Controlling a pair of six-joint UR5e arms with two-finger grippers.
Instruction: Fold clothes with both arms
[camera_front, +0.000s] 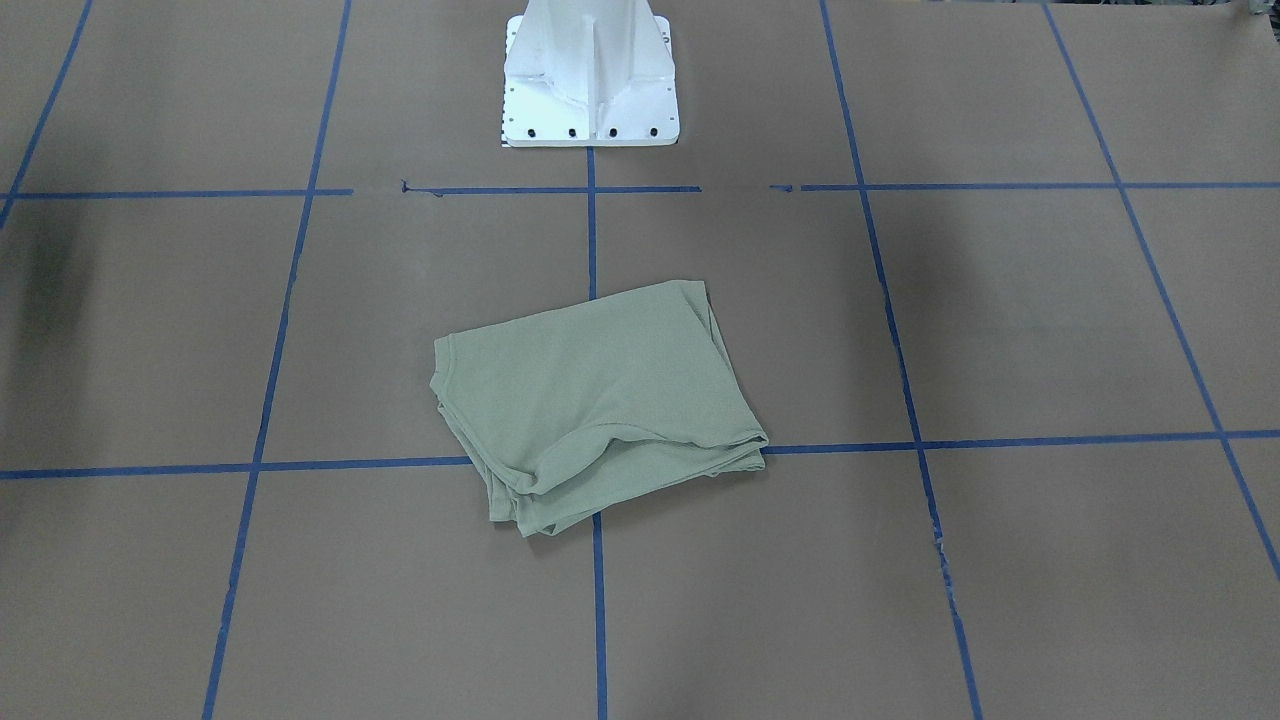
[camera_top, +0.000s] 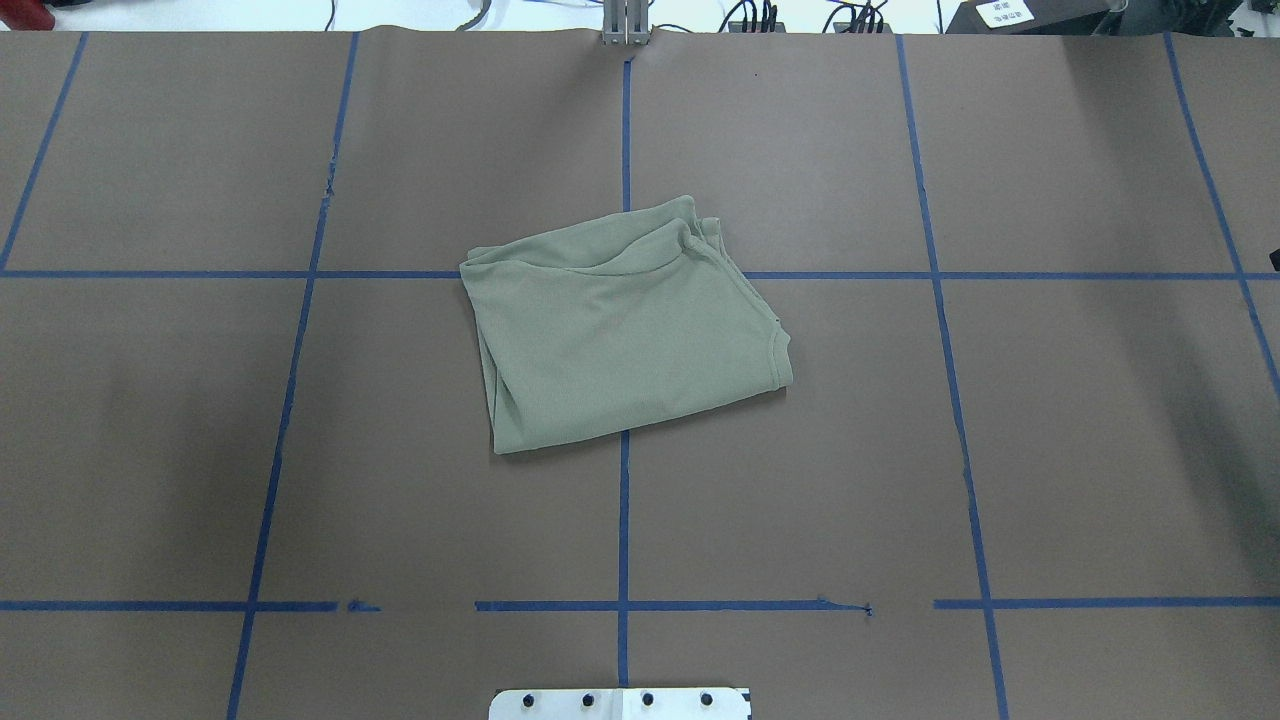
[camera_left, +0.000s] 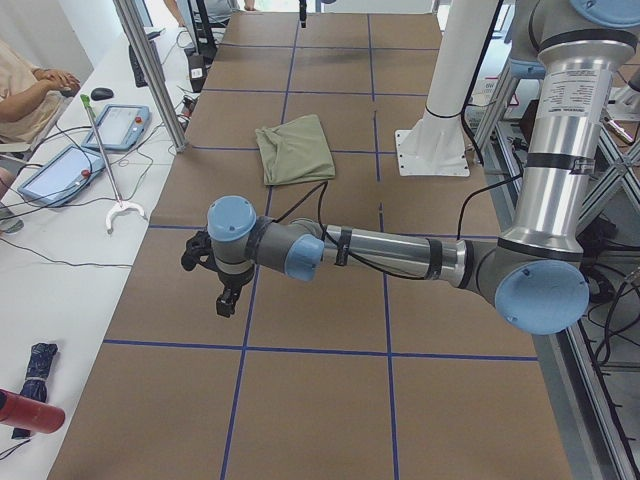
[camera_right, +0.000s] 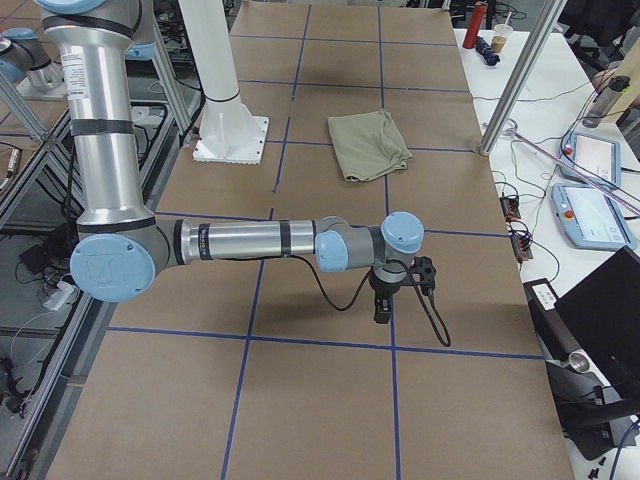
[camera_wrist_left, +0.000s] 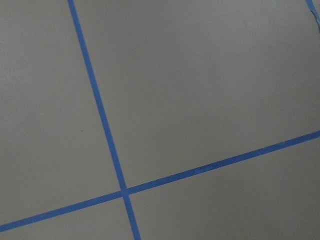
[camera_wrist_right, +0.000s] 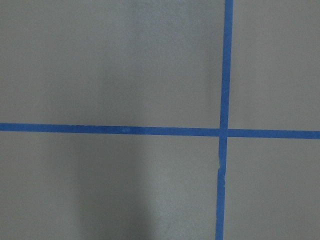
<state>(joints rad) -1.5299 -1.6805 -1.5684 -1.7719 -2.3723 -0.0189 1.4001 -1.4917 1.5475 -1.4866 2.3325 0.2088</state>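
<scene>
— On the brown papered table (camera_top: 1050, 450), centre: sage-green knit shirt (camera_top: 625, 325), folded, edges uneven. Grippers?
— Black left gripper (camera_left: 228, 300), right gripper (camera_right: 385, 305) well apart from it; whether spread, cannot tell. Advise squaring edges together.

The left shiny grey tube arm (camera_left: 390, 250) and the right shiny grey tube arm (camera_right: 250, 240) have round light blue caps (camera_left: 232, 219) and thin black cables (camera_right: 438, 325). The white metal base (camera_front: 590, 90) has small black screws (camera_front: 572, 132).
</scene>
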